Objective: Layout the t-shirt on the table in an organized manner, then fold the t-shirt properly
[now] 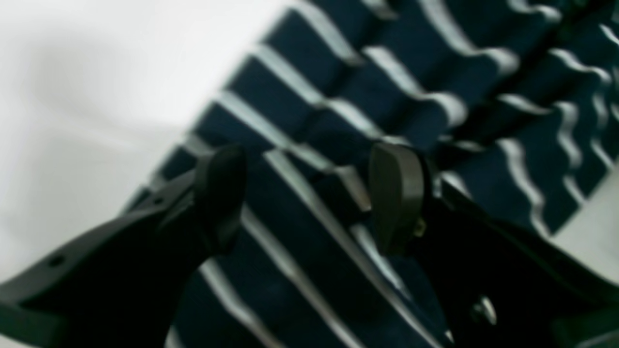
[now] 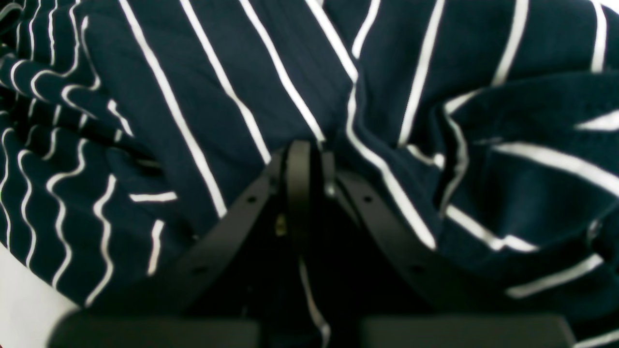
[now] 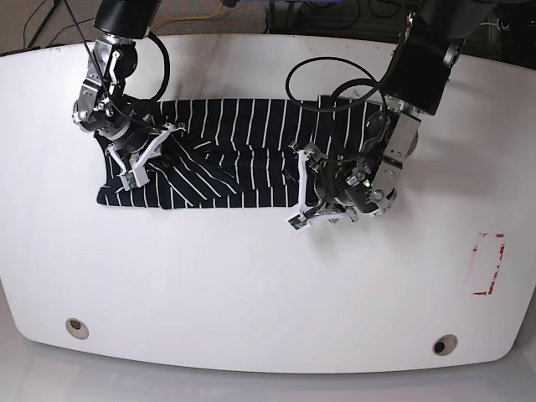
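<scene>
The dark navy t-shirt (image 3: 234, 155) with thin white stripes lies spread lengthwise across the far half of the white table (image 3: 251, 293), wrinkled at both ends. Above its right end my left gripper (image 3: 303, 194) hangs open. In the left wrist view the two fingers (image 1: 220, 198) of the left gripper (image 1: 309, 193) stand wide apart over the striped t-shirt (image 1: 387, 111), holding nothing. At the left end my right gripper (image 3: 144, 159) is shut. In the right wrist view the right gripper (image 2: 300, 150) has its tips pressed together into bunched folds of the t-shirt (image 2: 217, 77).
Two metal-ringed holes (image 3: 76, 327) (image 3: 443, 344) sit near the table's front edge. A red-marked rectangle (image 3: 488, 264) lies at the right. Both arms reach in from the far edge, with black cables looping above the shirt. Bare white table (image 1: 96, 72) borders the cloth.
</scene>
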Available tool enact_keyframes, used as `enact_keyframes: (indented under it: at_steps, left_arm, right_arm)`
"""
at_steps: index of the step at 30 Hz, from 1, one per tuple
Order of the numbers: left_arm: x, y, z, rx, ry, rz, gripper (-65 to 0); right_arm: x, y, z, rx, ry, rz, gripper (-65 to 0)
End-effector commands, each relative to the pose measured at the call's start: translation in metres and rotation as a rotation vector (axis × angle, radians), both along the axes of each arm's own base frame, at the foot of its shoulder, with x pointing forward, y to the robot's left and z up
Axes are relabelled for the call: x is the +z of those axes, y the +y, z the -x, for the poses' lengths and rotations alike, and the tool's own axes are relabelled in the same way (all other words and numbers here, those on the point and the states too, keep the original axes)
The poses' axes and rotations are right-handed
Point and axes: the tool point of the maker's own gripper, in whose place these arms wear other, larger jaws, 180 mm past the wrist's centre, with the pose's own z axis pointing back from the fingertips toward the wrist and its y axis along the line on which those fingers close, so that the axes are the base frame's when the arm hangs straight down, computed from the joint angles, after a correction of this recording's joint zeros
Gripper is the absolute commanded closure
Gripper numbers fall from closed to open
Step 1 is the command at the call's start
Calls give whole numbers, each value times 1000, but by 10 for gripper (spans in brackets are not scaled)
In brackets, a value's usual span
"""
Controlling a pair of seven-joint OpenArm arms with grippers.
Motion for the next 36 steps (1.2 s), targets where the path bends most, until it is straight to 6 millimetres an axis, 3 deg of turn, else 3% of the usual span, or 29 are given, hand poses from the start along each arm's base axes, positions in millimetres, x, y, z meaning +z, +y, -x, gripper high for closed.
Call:
enact_keyframes:
  at_steps: [1,7,14,21,28,32,36]
  left_arm:
    - [16,1,-16,8,-54,13,-378]
    - [16,3,-16,13,-55,12,-369]
    - [14,14,-18,18,-56,-13,-268]
    - [12,19,-19,20,-64,-39,-279]
    - [8,31,-23,23,-91,-113,-364]
    - [8,31,-23,23,-91,-113,-326]
    - [9,32,-23,24,-93,-116,-239]
  right_arm:
    - [8,-3,-6,-1,-24,9,-22]
    - [8,-3,-6,-1,-24,9,-22]
    - [8,-4,-6,-2,-24,9,-22]
    - [8,-4,-6,-2,-24,9,-22]
    - [8,-4,-6,-2,-24,9,-22]
    - [8,-4,-6,-2,-24,9,-22]
    - [8,-4,-6,-2,-24,9,-22]
